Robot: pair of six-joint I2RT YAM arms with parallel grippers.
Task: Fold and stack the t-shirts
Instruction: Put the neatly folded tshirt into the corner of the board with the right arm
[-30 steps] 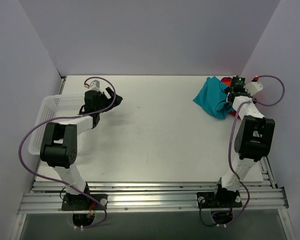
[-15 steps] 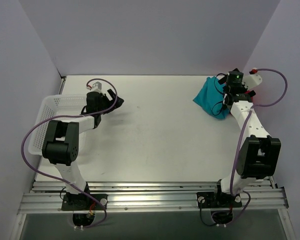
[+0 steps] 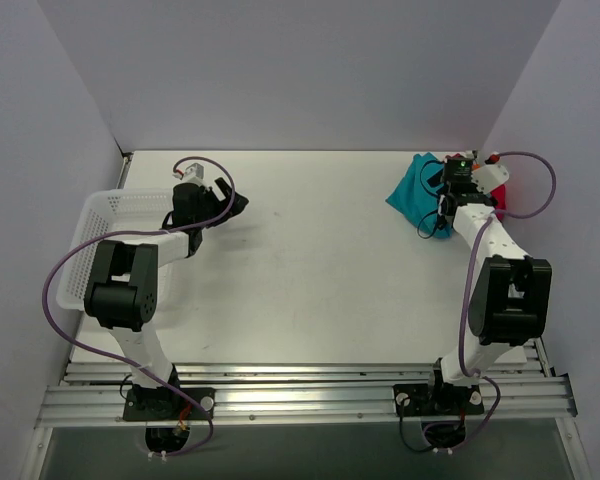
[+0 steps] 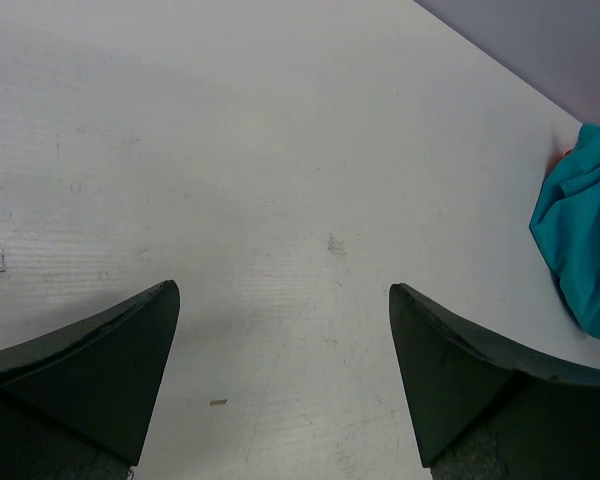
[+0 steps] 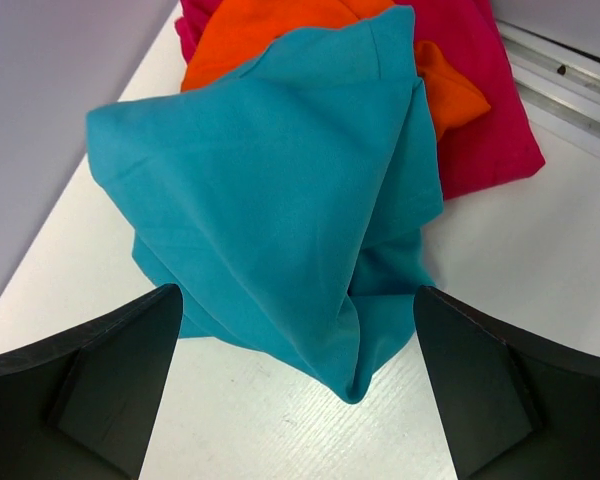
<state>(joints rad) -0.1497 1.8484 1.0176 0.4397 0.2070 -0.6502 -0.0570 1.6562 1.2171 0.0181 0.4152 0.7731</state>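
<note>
Teal cloth is topping the crumpled heap at the far right corner of the table (image 3: 310, 270): the teal-blue t-shirt (image 5: 270, 200) is lying over the orange t-shirt (image 5: 270, 25) and the magenta t-shirt (image 5: 480, 100), all unfolded. The right gripper (image 5: 297, 292) is hovering just above it, jaws spread wide and empty, probably lining up a pinch. The left gripper (image 4: 282, 290) is hanging over bare table beside the white basket (image 3: 100, 215), equally wide and empty, seemingly waiting to help.

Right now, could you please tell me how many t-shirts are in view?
3, piled together at the table's far right corner: the teal t-shirt on top, the orange t-shirt peeking from under it, the magenta t-shirt beneath both. Others may be hidden underneath.
</note>
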